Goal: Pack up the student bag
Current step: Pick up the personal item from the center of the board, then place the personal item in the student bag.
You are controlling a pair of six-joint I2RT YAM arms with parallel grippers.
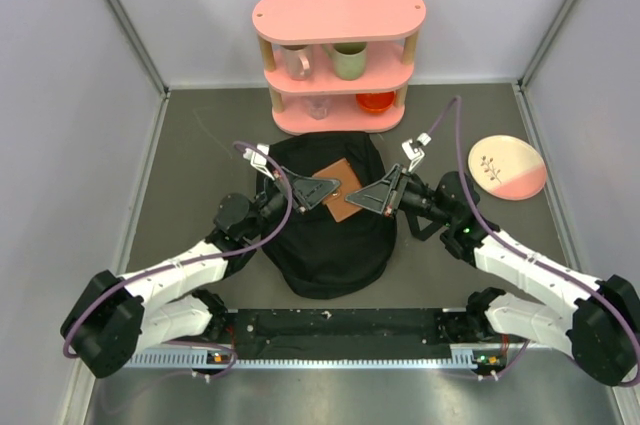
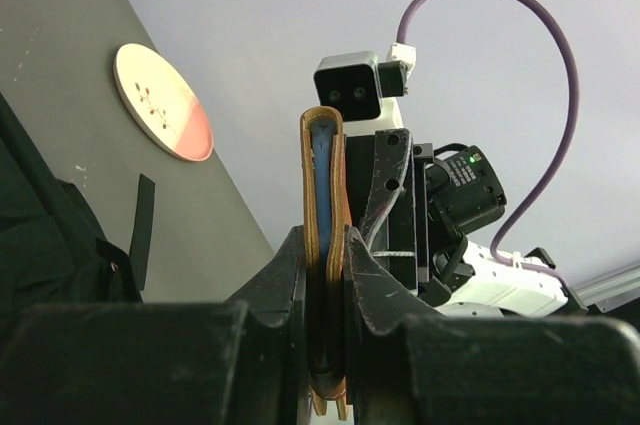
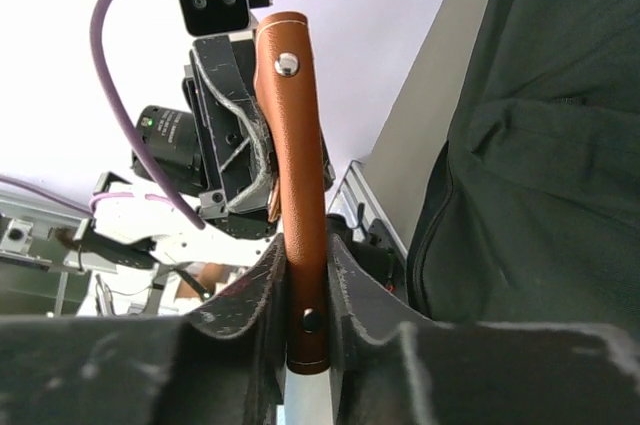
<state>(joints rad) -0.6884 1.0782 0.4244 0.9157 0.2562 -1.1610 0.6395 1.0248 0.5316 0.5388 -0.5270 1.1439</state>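
Observation:
The black student bag [image 1: 330, 240] lies in the middle of the table; part of it shows in the right wrist view [image 3: 540, 145] and the left wrist view [image 2: 50, 235]. A brown leather wallet [image 1: 338, 190] is held above the bag between both grippers. My left gripper [image 1: 308, 193] is shut on the wallet's left edge [image 2: 325, 245]. My right gripper [image 1: 368, 198] is shut on its right edge, the snap side [image 3: 300, 195].
A pink three-tier shelf [image 1: 338, 55] with mugs and an orange bowl stands at the back. A round white and pink plate [image 1: 507, 167] lies at the right, also in the left wrist view [image 2: 160, 100]. Grey walls close in the sides.

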